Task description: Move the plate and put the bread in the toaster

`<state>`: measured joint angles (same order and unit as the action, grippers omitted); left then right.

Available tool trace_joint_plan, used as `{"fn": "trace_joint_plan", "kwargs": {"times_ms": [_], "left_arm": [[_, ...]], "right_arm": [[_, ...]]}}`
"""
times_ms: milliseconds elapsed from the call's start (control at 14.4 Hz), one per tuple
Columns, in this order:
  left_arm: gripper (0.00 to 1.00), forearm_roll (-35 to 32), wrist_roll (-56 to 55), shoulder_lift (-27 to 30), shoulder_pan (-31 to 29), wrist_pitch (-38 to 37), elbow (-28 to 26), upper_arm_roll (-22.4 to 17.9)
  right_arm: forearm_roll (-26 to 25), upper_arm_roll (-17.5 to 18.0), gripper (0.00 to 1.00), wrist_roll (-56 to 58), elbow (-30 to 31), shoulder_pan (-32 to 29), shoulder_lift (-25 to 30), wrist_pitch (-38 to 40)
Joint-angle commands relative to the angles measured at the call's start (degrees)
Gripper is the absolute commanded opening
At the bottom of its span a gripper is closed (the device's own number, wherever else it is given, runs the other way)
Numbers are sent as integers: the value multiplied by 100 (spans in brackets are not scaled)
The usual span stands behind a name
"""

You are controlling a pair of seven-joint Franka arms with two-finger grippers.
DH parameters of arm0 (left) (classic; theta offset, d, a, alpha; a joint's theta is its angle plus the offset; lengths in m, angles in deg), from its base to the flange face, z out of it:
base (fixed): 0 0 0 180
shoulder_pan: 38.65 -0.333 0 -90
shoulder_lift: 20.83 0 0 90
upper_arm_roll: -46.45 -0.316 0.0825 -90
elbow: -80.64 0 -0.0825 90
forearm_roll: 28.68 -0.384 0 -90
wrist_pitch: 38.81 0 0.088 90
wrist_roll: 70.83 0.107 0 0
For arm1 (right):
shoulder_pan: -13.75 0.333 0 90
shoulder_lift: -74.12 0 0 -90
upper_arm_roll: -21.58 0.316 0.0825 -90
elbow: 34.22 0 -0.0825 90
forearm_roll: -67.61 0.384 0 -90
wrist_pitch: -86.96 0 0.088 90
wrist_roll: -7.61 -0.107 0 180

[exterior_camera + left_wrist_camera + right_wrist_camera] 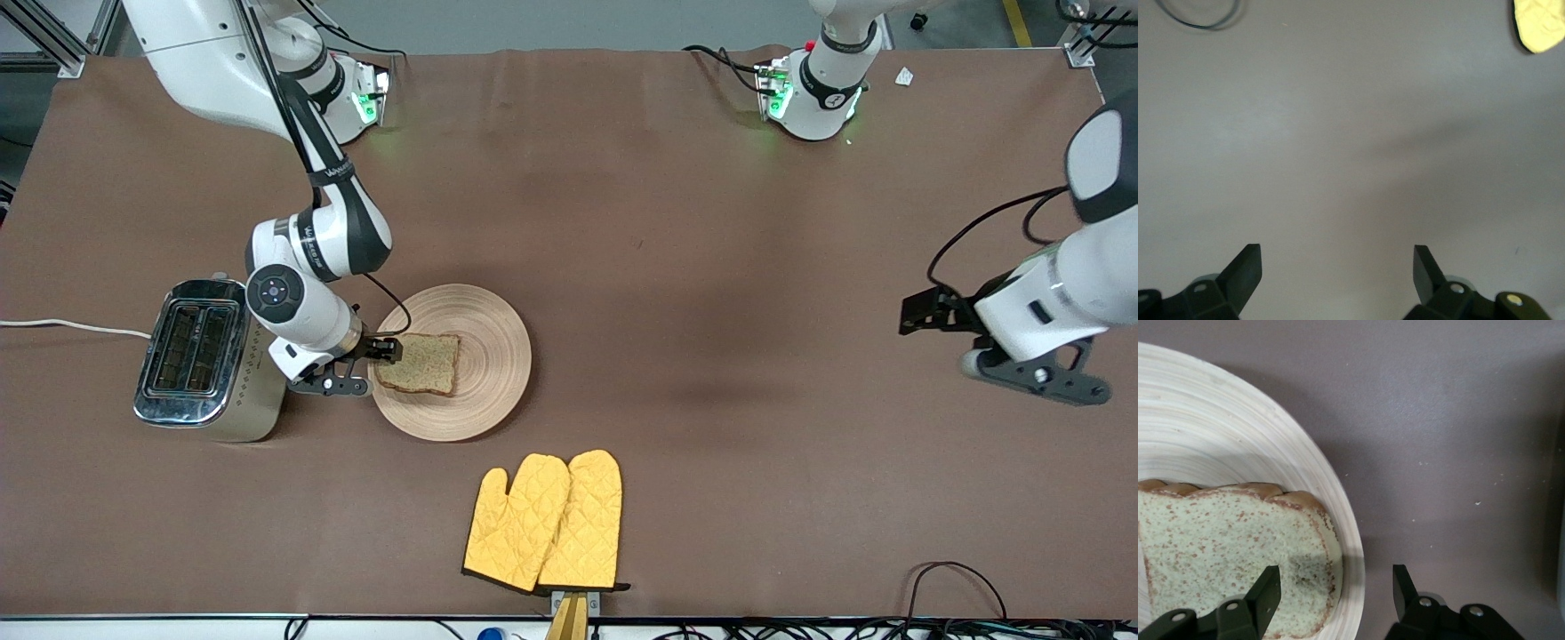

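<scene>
A slice of brown speckled bread (420, 363) (1225, 540) lies flat on the round pale plate (489, 356) (1218, 433), on the half toward the toaster (191, 351). The toaster stands beside the plate at the right arm's end, its two slots facing up. My right gripper (333, 387) (1336, 570) hangs low at the plate's rim on the toaster side. It is open, with one finger over the bread's corner and the other over the tablecloth just off the rim. My left gripper (1040, 378) (1337, 248) waits open over bare cloth at the left arm's end.
A pair of yellow oven mitts (547, 520) (1538, 27) lies nearer the front camera than the plate, by the table edge. The toaster's white cord (71, 327) runs off toward the right arm's end. A dark cable loop (956, 587) sits at the front edge.
</scene>
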<state>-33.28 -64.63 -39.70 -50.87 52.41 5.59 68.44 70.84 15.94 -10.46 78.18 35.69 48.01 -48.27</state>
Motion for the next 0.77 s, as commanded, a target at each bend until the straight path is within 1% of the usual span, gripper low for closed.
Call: {"fn": "trace_joint_plan", "kwargs": {"times_ms": [0,209,348,418,488,627,697], "left_arm": [[100,-76,13,278,-325,-157,-45,60],[100,-76,-5,690,-299,-272,-63,24],[100,-41,-48,936,-142,-281,-185,-19],[100,-49,-66,1068,42,-307,-229,-228],[100,-58,-75,1156,366,-342,-247,-570],[100,73,21,1166,955,-517,-256,-1439],[100,204,22,1192,1176,-527,-300,-1722]], "right_arm": [[10,-34,66,-153,89,92,36,-82],[19,-34,60,-276,71,118,-43,-99],[11,-34,52,-302,54,153,-52,-99],[19,-34,49,-302,53,153,-52,-99],[19,-34,45,-302,53,144,-52,-82],[19,-34,38,-302,53,136,-61,-82],[19,-34,36,-302,53,136,-61,-82]]}}
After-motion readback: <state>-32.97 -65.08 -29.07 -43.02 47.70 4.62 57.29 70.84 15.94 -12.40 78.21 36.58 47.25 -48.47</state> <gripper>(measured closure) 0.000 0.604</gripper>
